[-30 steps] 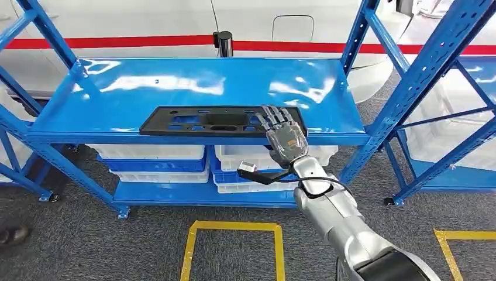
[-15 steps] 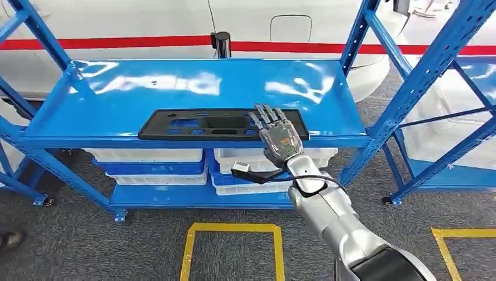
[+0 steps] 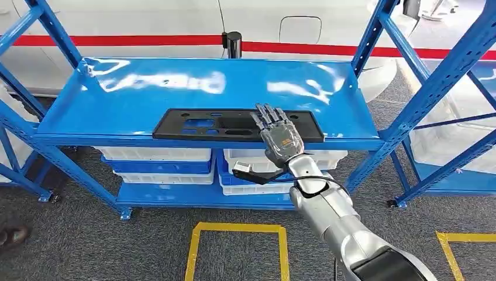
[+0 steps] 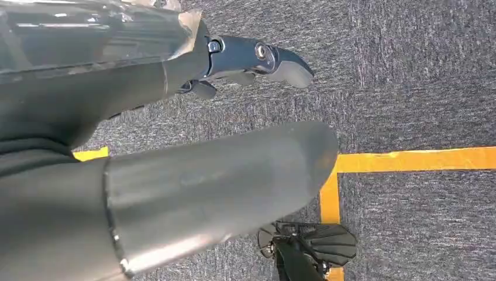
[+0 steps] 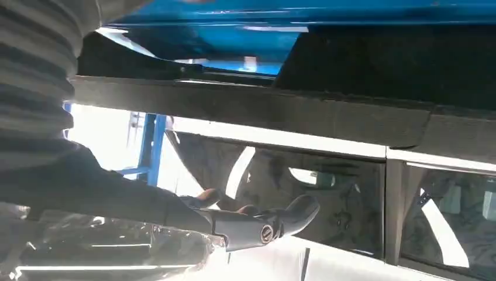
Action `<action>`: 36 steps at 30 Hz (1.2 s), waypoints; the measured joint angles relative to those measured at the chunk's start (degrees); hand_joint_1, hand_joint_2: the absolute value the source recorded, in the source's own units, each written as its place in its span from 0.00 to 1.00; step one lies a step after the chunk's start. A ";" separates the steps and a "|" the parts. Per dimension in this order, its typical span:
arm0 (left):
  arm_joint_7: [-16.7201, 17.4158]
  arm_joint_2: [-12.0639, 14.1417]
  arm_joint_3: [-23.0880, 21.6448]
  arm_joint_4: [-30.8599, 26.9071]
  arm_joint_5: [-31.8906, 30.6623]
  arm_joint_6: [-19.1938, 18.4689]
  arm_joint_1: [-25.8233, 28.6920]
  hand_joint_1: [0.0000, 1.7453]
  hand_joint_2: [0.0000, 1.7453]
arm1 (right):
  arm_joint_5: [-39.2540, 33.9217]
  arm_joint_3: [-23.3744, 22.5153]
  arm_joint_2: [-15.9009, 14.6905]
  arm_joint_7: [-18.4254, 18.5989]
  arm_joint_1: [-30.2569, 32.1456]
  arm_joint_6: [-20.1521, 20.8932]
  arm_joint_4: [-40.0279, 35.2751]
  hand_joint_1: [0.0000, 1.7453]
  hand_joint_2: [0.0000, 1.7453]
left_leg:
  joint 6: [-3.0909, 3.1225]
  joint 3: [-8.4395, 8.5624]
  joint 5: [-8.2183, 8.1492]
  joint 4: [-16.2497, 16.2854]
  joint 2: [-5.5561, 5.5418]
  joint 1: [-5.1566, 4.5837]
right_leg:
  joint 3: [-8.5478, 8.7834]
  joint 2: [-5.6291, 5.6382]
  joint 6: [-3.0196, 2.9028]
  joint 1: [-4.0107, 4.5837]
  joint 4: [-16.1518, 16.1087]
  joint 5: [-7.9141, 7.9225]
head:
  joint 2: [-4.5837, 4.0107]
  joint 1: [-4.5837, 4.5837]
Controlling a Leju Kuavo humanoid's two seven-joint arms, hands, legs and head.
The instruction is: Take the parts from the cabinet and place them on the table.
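A long black plastic part (image 3: 205,124) with several cut-outs lies flat near the front edge of the blue cabinet shelf (image 3: 175,88). My right hand (image 3: 278,136) reaches over that front edge, its fingers stretched flat and apart on the right portion of the part, gripping nothing. In the right wrist view its fingers stick out free below the blue shelf (image 5: 292,12). My left hand (image 4: 251,58) hangs over the grey carpet with nothing in it, fingers loose.
White bins (image 3: 158,155) fill the lower shelf. Blue uprights (image 3: 421,88) flank the cabinet, with a second rack to the right. A white car stands behind a red barrier belt. Yellow tape (image 3: 237,227) marks a square on the carpet.
The whole view has shifted slightly to the right. My right hand stays over the part, now a little farther from its right end.
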 joint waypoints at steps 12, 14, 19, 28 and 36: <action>-2.21 -0.13 0.07 0.00 -0.24 2.45 0.04 0.00 0.00 | 0.24 0.00 -0.13 0.09 -0.06 -0.42 0.00 1.00 1.00 | 0.00 0.03 0.00 0.00 0.01 0.16 | -0.05 0.01 0.01 0.08 0.04 0.00 | 0.00 0.00; -3.54 -0.22 0.13 0.00 -0.37 4.82 0.05 0.00 0.00 | 0.33 0.00 -0.15 0.18 -0.09 -0.79 0.00 1.00 0.00 | 0.00 0.03 0.00 0.00 0.02 0.18 | -0.06 0.01 0.01 0.10 0.04 0.00 | 0.00 0.02; -10.82 -0.76 1.27 0.00 -0.24 10.23 0.01 0.00 0.00 | 0.81 0.00 -0.55 0.17 -0.28 -1.70 0.00 1.00 0.00 | 0.00 0.07 0.00 0.00 0.02 0.18 | 0.02 0.01 0.17 0.10 0.04 -0.10 | 0.00 -0.02; -12.24 -1.20 2.08 0.00 -1.27 10.80 0.00 0.00 0.00 | 1.18 0.00 -0.79 -0.04 -0.42 -1.86 0.02 1.00 0.00 | 0.00 0.09 0.00 0.00 0.00 0.17 | 0.06 0.01 0.17 0.09 0.04 -0.10 | 0.00 0.00; -12.66 -1.25 2.40 0.00 -1.25 10.45 0.00 0.00 0.00 | 1.22 0.00 -0.92 -0.04 -0.42 -1.84 0.15 1.00 0.00 | 0.00 0.08 0.00 0.00 0.00 0.18 | 0.05 0.01 0.18 0.10 0.04 -0.10 | 0.00 0.00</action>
